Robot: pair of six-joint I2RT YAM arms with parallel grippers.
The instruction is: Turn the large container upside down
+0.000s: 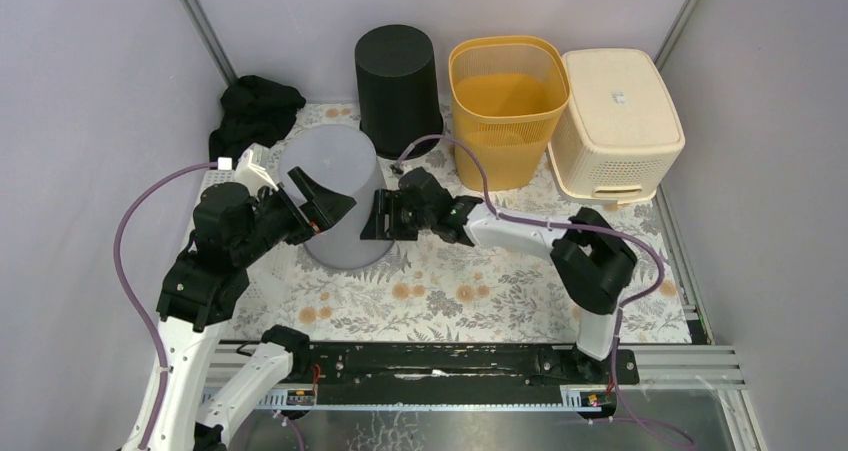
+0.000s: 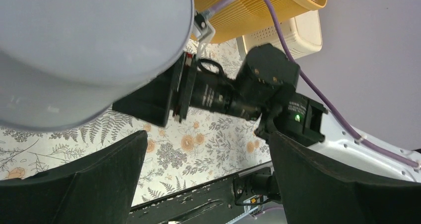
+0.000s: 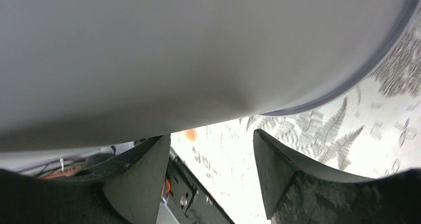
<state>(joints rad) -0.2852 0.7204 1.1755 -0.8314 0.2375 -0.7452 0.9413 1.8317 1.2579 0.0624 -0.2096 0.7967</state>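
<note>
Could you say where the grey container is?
Top view: the grey container sits left of centre, between left gripper and right gripper, in front of the black bin.

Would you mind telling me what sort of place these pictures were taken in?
Probably a robot lab test cell: plain panel walls enclose a floral-covered table, and a black bin, orange basket and cream hamper stand along the back.

4 containers: 1 grey bin (image 1: pixel 335 186), 1 black bin (image 1: pixel 398 81), 1 orange basket (image 1: pixel 505 101), 1 cream basket (image 1: pixel 620 121). 1 black cloth (image 1: pixel 255 111). 2 grippers: left gripper (image 1: pixel 320 206), right gripper (image 1: pixel 378 214).
</note>
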